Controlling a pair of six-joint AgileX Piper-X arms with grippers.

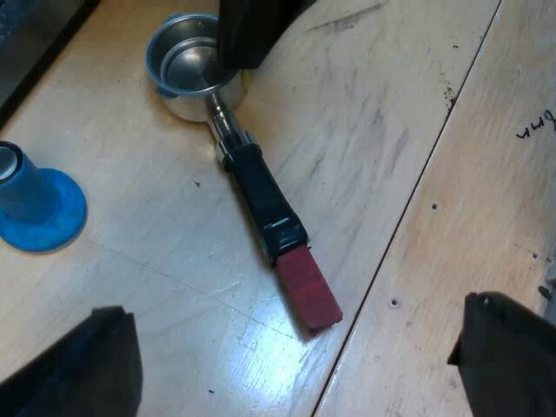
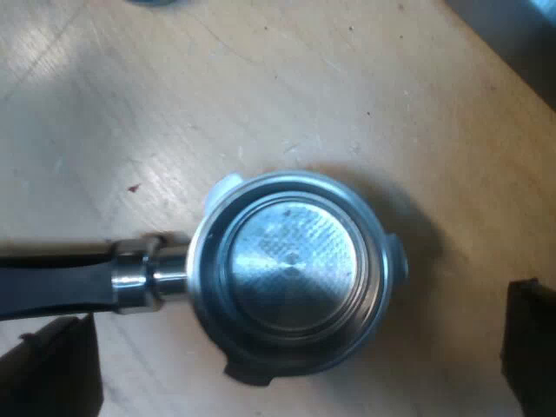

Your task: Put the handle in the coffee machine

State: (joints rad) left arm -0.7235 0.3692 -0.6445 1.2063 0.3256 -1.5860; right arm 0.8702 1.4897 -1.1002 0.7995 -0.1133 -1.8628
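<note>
The metal holder [image 1: 187,65] lies flat on the wooden table, its round basket empty and facing up. Its dark handle [image 1: 265,200] runs out to a red end [image 1: 307,288]. My left gripper [image 1: 295,373] hovers open over the red end, with one finger on each side. My right gripper [image 2: 291,365] hangs open straight over the basket [image 2: 291,265], its fingers apart on either side of the rim. From the left wrist view, the right gripper [image 1: 256,30] shows as a dark shape over the basket's edge.
A blue tamper [image 1: 35,204] stands on the table near the basket. A dark machine edge [image 1: 26,43] runs close beyond it, and a grey edge [image 2: 512,35] lies past the basket. A seam [image 1: 408,217] crosses the wooden top beside the handle.
</note>
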